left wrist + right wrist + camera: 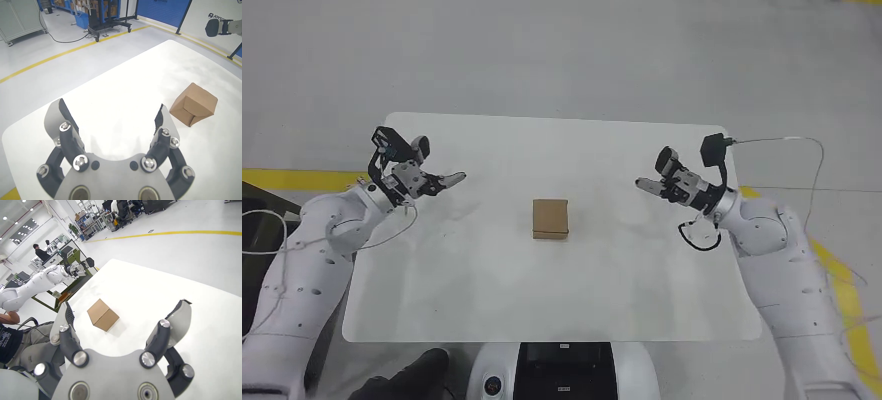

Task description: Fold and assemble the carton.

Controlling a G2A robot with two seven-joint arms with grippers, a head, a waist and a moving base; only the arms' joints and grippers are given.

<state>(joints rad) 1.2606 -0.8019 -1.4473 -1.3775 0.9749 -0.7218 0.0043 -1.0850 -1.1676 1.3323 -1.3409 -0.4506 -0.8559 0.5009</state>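
Note:
A small brown carton [550,218] stands folded into a box shape in the middle of the white table [492,290]. In the left wrist view the carton [194,105] shows a side with tucked flaps. From the right wrist view the carton [103,315] looks closed on the faces that show. My left gripper [449,182] hangs open over the table's left part, well away from the carton, with nothing between its fingers [66,113]. My right gripper [646,184] hangs open over the right part, also apart from the carton and holding nothing.
The table's rounded edges lie close to both arms. A cable [772,142] runs from the right wrist off to the right. Yellow floor tape [282,180] runs beside the table. A seated person [11,336] is beyond the table's edge in the right wrist view.

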